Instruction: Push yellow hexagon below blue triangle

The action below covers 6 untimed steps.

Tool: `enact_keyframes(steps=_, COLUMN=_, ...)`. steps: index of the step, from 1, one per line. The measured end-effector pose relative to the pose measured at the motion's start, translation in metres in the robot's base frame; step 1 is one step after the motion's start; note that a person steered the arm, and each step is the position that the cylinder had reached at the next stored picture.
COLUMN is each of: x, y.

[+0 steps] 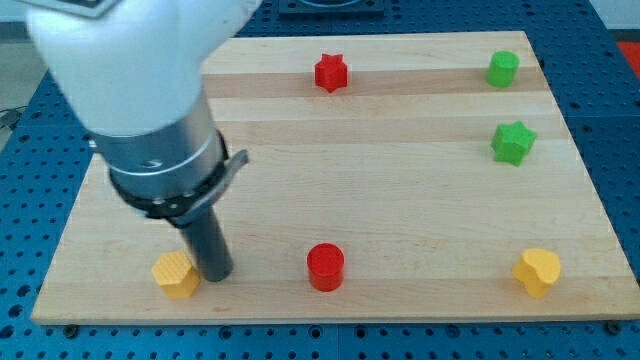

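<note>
The yellow hexagon point(176, 274) lies near the bottom left corner of the wooden board point(400, 200). My tip point(216, 274) stands on the board just to the right of it, touching or almost touching its right side. The rod rises from there into the grey and white arm that covers the board's upper left. No blue triangle shows; the arm may hide it.
A red cylinder point(325, 267) stands at the bottom middle, right of my tip. A red star point(330, 73) is at the top middle. A green cylinder point(503, 69) and a green star point(513, 142) are at the right. A yellow heart point(537, 272) is at the bottom right.
</note>
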<state>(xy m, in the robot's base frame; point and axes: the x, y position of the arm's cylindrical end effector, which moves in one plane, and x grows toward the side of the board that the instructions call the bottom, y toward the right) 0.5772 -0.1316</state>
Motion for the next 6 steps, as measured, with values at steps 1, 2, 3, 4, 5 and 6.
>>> enact_keyframes(steps=1, x=0.001, y=-0.006)
enact_keyframes(steps=2, x=0.009, y=0.003)
enact_keyframes(steps=3, x=0.026, y=0.053)
enact_keyframes(steps=4, x=0.030, y=0.055)
enact_keyframes(steps=5, x=0.030, y=0.049)
enact_keyframes(steps=6, x=0.017, y=0.034)
